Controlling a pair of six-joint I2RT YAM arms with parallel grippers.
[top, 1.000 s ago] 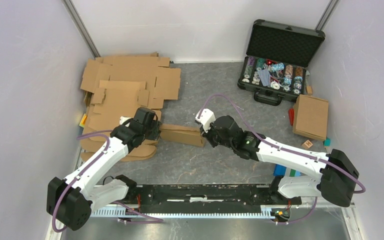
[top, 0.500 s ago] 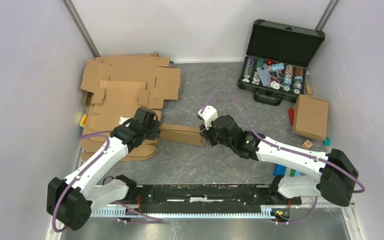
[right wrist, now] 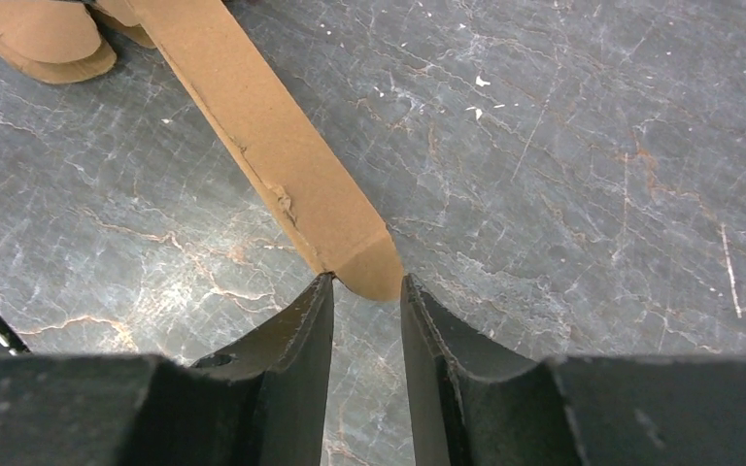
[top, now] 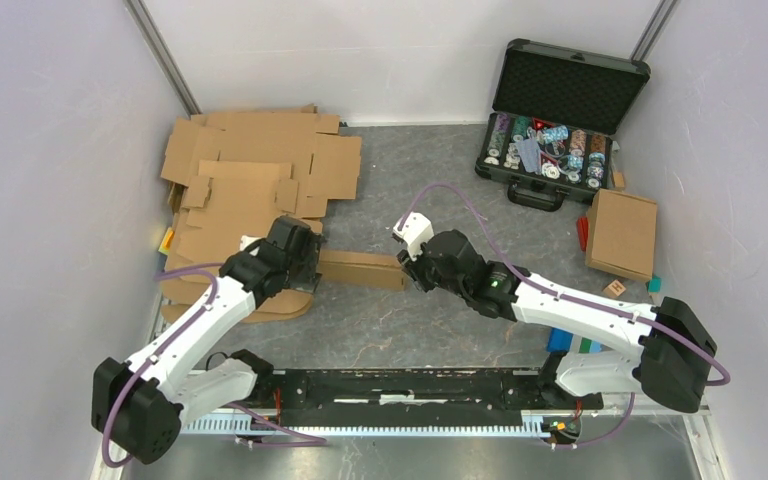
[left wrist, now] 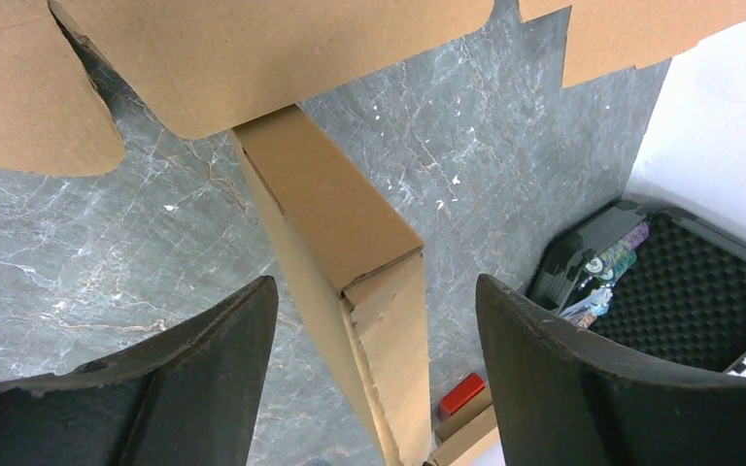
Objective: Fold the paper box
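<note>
Two grippers were at the folded cardboard box [top: 362, 270] just beside the pile of flat cardboard [top: 250, 180]. The left gripper [left wrist: 374, 286] gaped wide around it; the right gripper [right wrist: 367, 282] was narrow at its corner. With nothing holding it, flaps might pop open.

The paper box [left wrist: 335, 204] is made of brown matt cardboard (a little rough along its edges). The table [right wrist: 563, 175] is covered with a grey, veined, stone-like, faintly glossy surface.

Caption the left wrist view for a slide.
Left gripper, jaws wide apart, straddles a cardboard box on the grey table; open case beyond.
</note>
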